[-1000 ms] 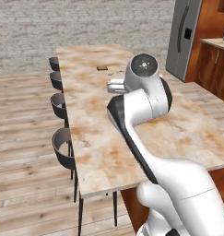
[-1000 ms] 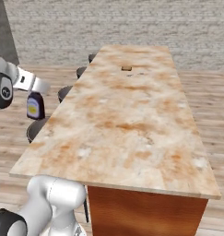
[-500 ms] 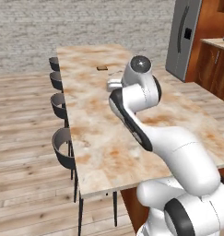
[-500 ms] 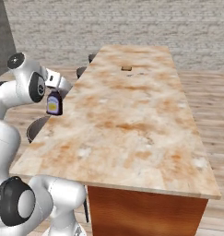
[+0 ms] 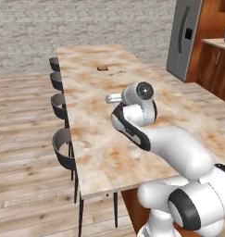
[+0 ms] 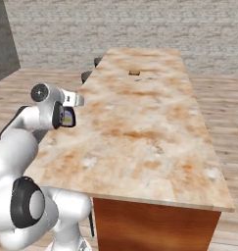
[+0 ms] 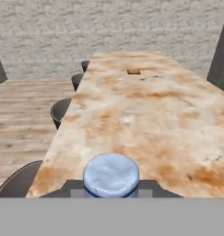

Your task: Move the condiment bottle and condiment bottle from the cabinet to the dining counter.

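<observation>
Since a second ago, arm and held condiment bottle point(image 6: 68, 116) have swung over the dining counter point(image 6: 154, 127). Gripper point(image 6: 65, 117) clamps it; I'd lower slowly, keeping it upright, clear of the edge.

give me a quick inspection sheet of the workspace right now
surface: marbled dining counter, long, mostly bare
job's things: one condiment bottle, blue-capped, carried over the counter's near left part, not set down; second bottle nothing seen
clutter: small brown item and a thin dark item at the far end
gripper: shut on the condiment bottle
cables: nothing seen
surroundings: dark stools along the counter's left side, wood floor, stone wall, steel fridge and wood cabinets at right
</observation>
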Available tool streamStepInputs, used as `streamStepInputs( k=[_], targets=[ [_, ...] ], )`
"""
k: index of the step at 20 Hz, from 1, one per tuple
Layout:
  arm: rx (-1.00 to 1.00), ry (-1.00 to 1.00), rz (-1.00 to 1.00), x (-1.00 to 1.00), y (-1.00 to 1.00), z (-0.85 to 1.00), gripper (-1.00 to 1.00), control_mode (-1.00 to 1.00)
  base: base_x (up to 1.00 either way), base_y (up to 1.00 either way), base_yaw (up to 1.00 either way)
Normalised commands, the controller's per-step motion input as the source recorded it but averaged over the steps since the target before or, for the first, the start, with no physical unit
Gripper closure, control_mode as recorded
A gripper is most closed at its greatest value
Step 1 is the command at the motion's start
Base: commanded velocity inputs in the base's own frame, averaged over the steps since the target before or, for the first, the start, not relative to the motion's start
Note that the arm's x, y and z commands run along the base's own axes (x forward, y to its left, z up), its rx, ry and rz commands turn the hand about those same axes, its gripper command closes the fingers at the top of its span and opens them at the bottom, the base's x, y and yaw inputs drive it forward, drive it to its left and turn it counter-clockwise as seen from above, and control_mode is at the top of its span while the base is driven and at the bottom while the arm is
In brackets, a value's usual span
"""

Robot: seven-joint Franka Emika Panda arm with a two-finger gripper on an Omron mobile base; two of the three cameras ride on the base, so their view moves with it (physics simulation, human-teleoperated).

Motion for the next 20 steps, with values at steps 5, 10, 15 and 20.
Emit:
streamStepInputs(
  k=[5,10,15,20],
  targets=[
    [0.08,-0.09,0.14,0.68,0.0,-0.27,1.0,-1.0,0.0,0.0,0.0],
    [0.06,-0.04,0.1,0.54,0.0,-0.23,1.0,-1.0,0.0,0.0,0.0],
    [0.02,0.0,0.01,0.44,0.0,-0.13,1.0,-1.0,0.0,0.0,0.0],
    [0.0,0.0,0.0,0.28,0.08,-0.26,1.0,-1.0,0.0,0.0,0.0]
  ],
)
